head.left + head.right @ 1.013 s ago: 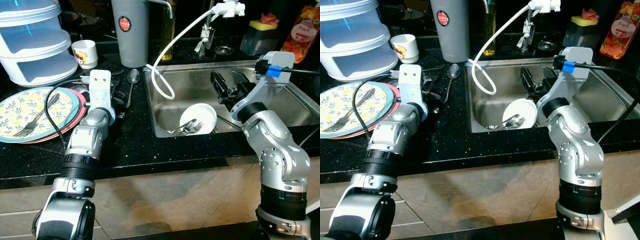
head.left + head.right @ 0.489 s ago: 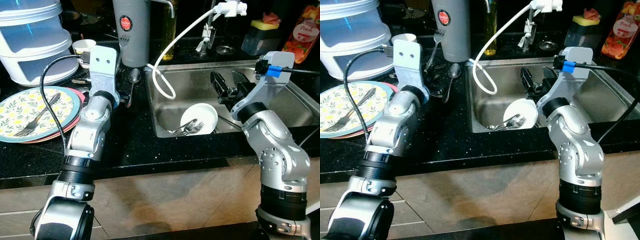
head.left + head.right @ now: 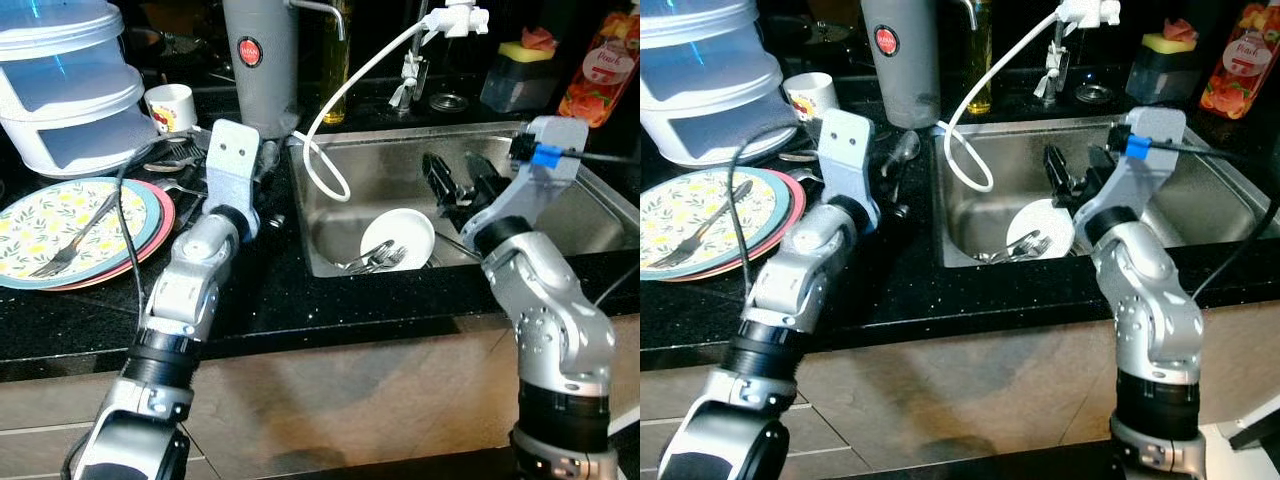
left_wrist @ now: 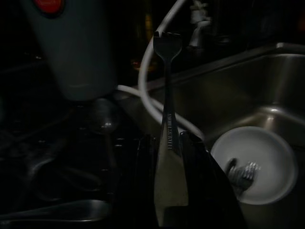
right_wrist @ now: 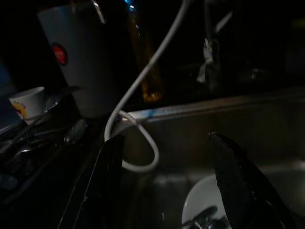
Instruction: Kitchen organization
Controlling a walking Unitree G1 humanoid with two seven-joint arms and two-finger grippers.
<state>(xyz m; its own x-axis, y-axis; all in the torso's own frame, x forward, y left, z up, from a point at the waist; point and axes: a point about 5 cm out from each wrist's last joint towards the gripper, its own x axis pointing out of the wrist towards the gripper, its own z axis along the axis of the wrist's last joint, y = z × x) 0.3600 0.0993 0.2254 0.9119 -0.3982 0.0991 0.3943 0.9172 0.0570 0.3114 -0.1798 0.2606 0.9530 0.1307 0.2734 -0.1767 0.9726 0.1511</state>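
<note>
The left tool (image 4: pixel 169 157) is pinching a fork (image 4: pixel 167 124) by its handle, tines pointing away, above the black tabletop (image 3: pixel 300 290) beside the sink (image 3: pixel 400 160), while the right tool (image 5: pixel 167 181) is hanging wide open and empty over the basin. The narrow grip is risking the fork twisting or slipping out, or catching the white hose (image 3: pixel 330 170). In the sink, a white bowl (image 3: pixel 405 232) is holding cutlery (image 3: pixel 372 258); another fork (image 3: pixel 70 235) is lying on the stacked plates (image 3: pixel 30 215)
</note>
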